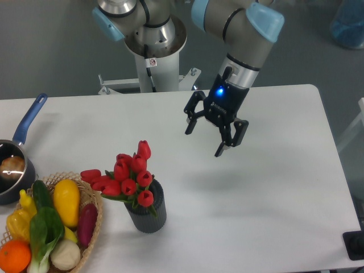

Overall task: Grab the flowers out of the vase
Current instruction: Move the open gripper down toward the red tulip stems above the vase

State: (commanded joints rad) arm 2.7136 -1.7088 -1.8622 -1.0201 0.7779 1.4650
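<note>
Camera view, surroundings: I see the white table [256,187] with open surface between the gripper [206,140] and the flowers [126,174]; nothing stands between them.
Gripper: I read its two fingers as spread apart, gripping nothing, hanging above the table up and to the right of the flowers, a blue light lit on its body.
Writing: I make out a small red-and-white sticker [152,62] on the arm's base column [154,51], too small for me to read.
Vase: the dark grey ribbed vase [147,211] stands upright near the front edge, just right of the basket [91,227].
Flowers: red tulip buds with green leaves sit in the vase's mouth, some leaning left over the basket rim.
Basket: wicker, holding a yellow squash [66,200], a purple eggplant [86,223], a green cucumber [41,194], a yellow pepper [18,223], an orange [13,256], leafy greens [44,236].
Pot: the blue-handled pot [16,165] sits at the left edge, something pale brown inside that I cannot identify.
</note>
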